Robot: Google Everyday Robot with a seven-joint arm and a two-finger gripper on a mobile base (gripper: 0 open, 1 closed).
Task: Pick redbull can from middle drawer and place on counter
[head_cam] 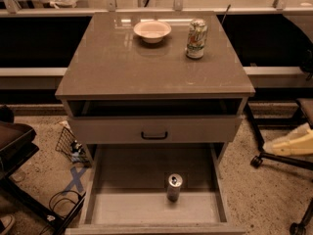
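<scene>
The redbull can stands upright in the open middle drawer, right of centre and towards its front. The counter is the glossy grey-brown top of the cabinet above it. My gripper is the cream-coloured shape at the right edge of the view. It sits to the right of the cabinet at about drawer height, well away from the can and holding nothing that shows.
A white bowl and a green-and-white soda can stand at the back of the counter. A drawer front with a black handle sits above the open drawer. A chair base is at the right, and a dark seat and wire basket at the left.
</scene>
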